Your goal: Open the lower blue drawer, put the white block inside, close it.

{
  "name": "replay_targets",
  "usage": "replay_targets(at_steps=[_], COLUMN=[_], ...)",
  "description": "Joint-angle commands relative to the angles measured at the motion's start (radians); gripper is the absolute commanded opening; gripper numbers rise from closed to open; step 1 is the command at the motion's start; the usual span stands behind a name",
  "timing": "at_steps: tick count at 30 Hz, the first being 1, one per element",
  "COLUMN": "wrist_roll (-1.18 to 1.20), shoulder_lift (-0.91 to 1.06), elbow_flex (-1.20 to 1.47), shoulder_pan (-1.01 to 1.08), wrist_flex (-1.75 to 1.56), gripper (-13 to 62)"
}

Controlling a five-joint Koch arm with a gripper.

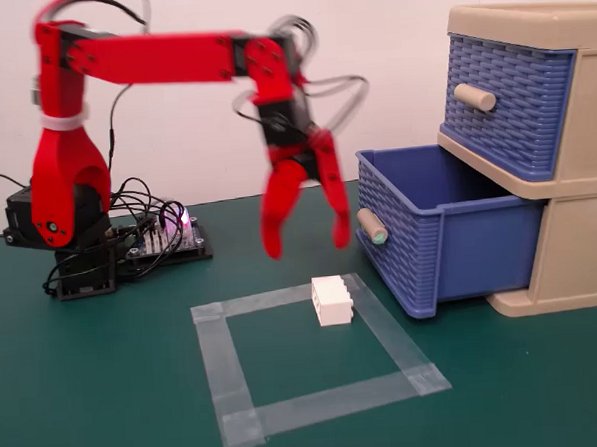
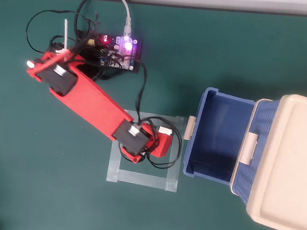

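The lower blue drawer [image 1: 449,231] [image 2: 217,134] stands pulled out of the beige cabinet [image 1: 571,259], empty inside, its teal-tipped knob [image 1: 372,227] facing left. On the green mat, at the tape square's far right corner, sits the white block [image 1: 333,300]; the overhead view shows only a sliver of the block [image 2: 165,131] beside the arm. My red gripper [image 1: 307,250] hangs pointing down, above and slightly left of the block, fingers spread open with nothing between them. From overhead the wrist [image 2: 148,143] covers most of the block.
The upper blue drawer [image 1: 507,97] with a plain beige knob is shut. A clear tape square [image 1: 306,358] marks the mat. The arm's base and a lit controller board [image 2: 119,52] with cables stand at the far left.
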Motion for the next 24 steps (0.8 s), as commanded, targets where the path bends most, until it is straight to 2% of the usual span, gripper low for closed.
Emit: replay_targets(at_steps=[1, 20, 24], wrist_roll=[-0.006, 0.008, 0.014], shoulder_lift=[0.009, -0.156, -0.156], elbow_flex=[-0.035, -0.032, -0.028], shoulder_pan=[-0.005, -0.034, -0.049], wrist_flex=[0.006, -0.120, -0.117], gripper=[33.9, 33.8, 30.7])
